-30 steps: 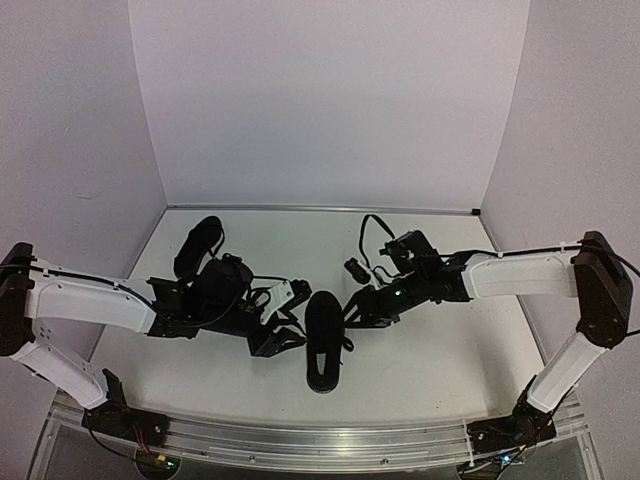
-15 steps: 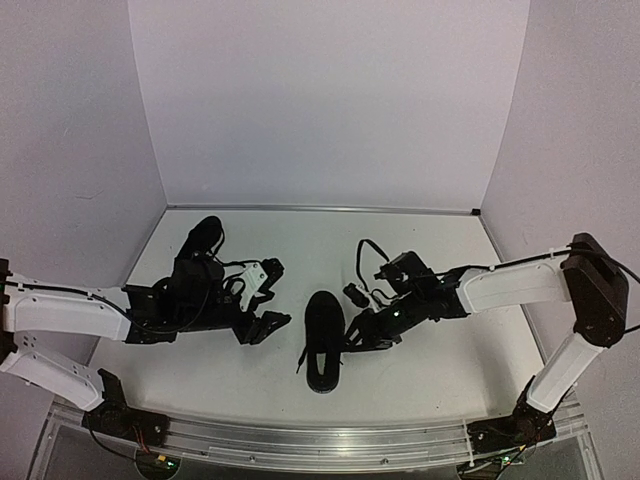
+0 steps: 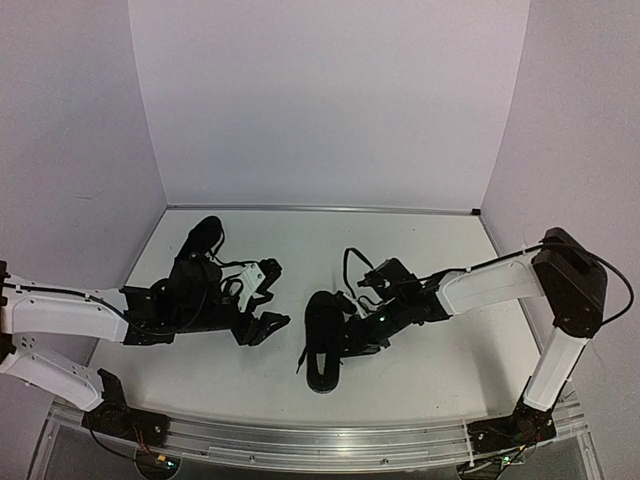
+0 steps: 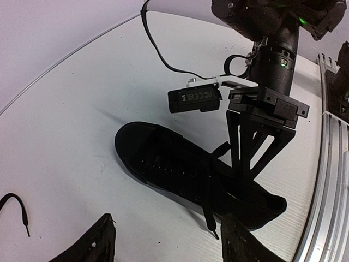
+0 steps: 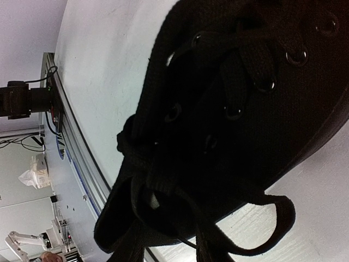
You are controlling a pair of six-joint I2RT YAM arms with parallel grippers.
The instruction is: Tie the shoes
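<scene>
Entry: white table (image 3: 440, 370), walled on three sides, carrying two arms and a pair of black shoes. Right arm (image 3: 490, 280): stretched inward and low over the near shoe (image 3: 322, 355), which lies flat at mid-table between the two grippers. Left arm (image 3: 60, 312): lying low on the left, its wrist in front of the far shoe (image 3: 205, 238), which sits at the back left, well apart from its mate. Right gripper (image 4: 244, 172): tips down on the near shoe's laced throat, touching the upper; jaws drawn narrow, but whether they pinch a strand cannot be told. Left gripper (image 3: 268, 328): fingers spread, nothing between them, just beside the near shoe and pointed at it. Lace (image 4: 210, 202): untied, one thin strand trailing over the shoe's side onto the table; a slack loop (image 5: 275, 218) hangs off the sole edge. Step judged in hand: taking up a lace end of the near shoe, laces already crossed, the knot under way. Next move likely calls for a sure pinch on one strand, then the left gripper moving in for the trailing strand.
</scene>
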